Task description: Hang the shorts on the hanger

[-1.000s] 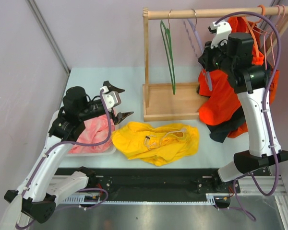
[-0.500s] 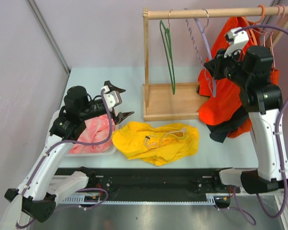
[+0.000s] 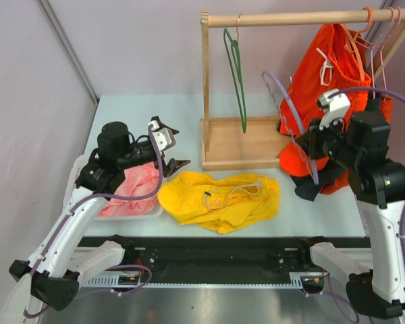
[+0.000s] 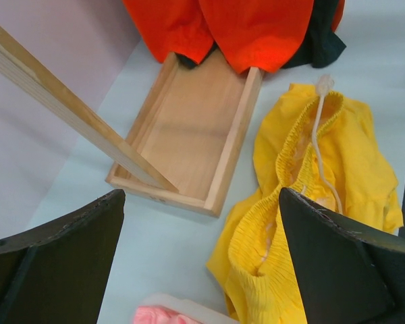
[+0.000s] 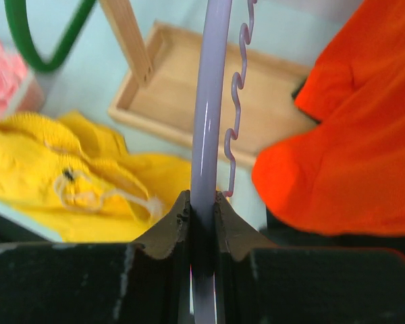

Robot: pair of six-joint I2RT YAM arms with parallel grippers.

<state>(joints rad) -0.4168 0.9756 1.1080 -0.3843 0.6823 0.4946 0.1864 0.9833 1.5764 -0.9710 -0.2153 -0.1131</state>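
Note:
The yellow shorts point(image 3: 219, 199) lie crumpled on the table in front of the rack, drawstring up. They also show in the left wrist view point(image 4: 310, 196) and the right wrist view point(image 5: 74, 182). My right gripper point(image 3: 308, 144) is shut on the lilac hanger point(image 3: 288, 101) and holds it in the air, off the rail, above and right of the shorts. In the right wrist view the jaws point(image 5: 202, 202) clamp the hanger's smooth bar point(image 5: 209, 101), with the wavy bar beside it. My left gripper point(image 3: 171, 144) is open and empty just left of the shorts point(image 4: 201, 196).
A wooden rack with a top rail point(image 3: 290, 18) and a base tray point(image 3: 239, 142) stands at the back. A dark green hanger point(image 3: 237, 74) and orange-red shorts point(image 3: 331, 67) hang from it. Pink cloth point(image 3: 131, 189) fills a white bin at the left.
My right arm has taken the lilac hanger off the rail and carried it down and toward the front right. My left gripper has barely moved.

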